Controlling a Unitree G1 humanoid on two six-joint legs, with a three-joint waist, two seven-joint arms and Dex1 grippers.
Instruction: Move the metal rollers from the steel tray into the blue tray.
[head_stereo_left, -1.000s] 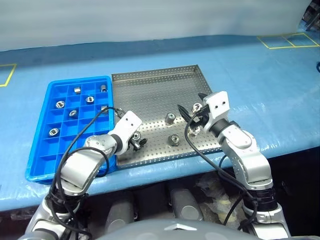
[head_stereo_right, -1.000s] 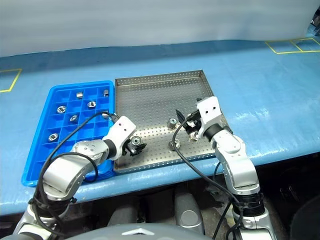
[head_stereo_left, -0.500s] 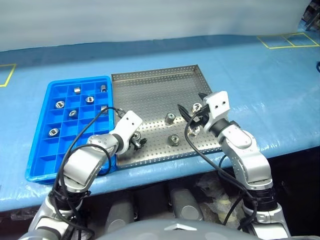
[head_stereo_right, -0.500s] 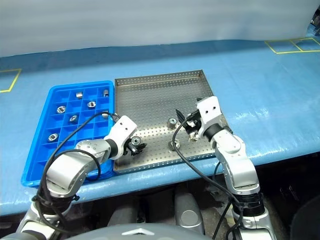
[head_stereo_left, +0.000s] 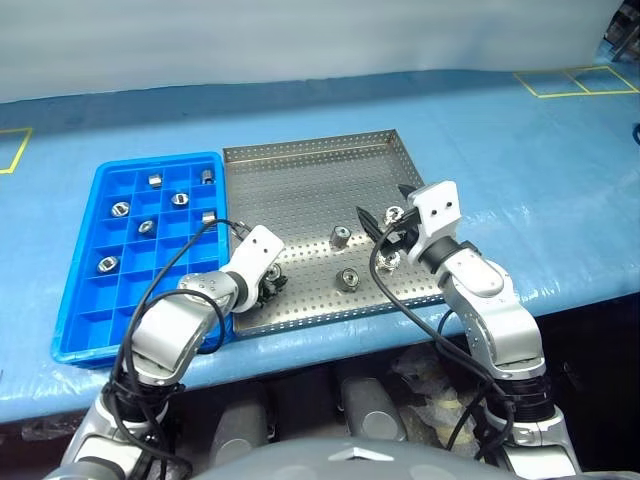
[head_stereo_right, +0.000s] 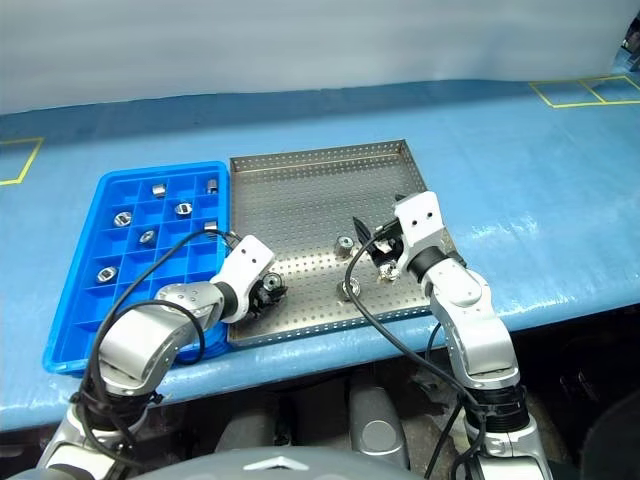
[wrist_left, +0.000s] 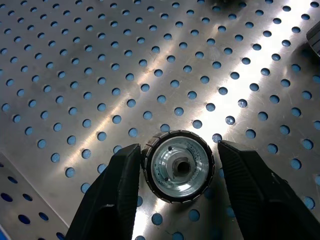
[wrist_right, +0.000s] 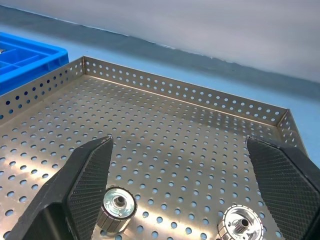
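The steel tray (head_stereo_left: 300, 180) lies in the middle of the table, with the blue tray (head_stereo_left: 80, 335) against its left side. My left gripper (head_stereo_left: 270, 286) reaches down to the steel tray's near left corner. In the left wrist view it (wrist_left: 178, 146) is shut on a metal roller (wrist_left: 177, 167) that stands on end on the perforated bottom. My right gripper (head_stereo_left: 385, 236) hovers open over the tray's right part, nothing between its fingers (wrist_right: 90, 175). Two rollers (wrist_right: 119, 202) (wrist_right: 242, 225) lie below it. Two more rollers (head_stereo_left: 340, 236) (head_stereo_left: 349, 279) sit mid-tray.
Several rollers (head_stereo_left: 120, 209) lie in separate compartments of the blue tray, mostly in its far half. The blue table cover (head_stereo_left: 520, 160) stretches out to the right and behind. The table's front edge runs just below both trays.
My left gripper's fingers have closed in on the roller at the tray's near left corner. The right arm has kept still.
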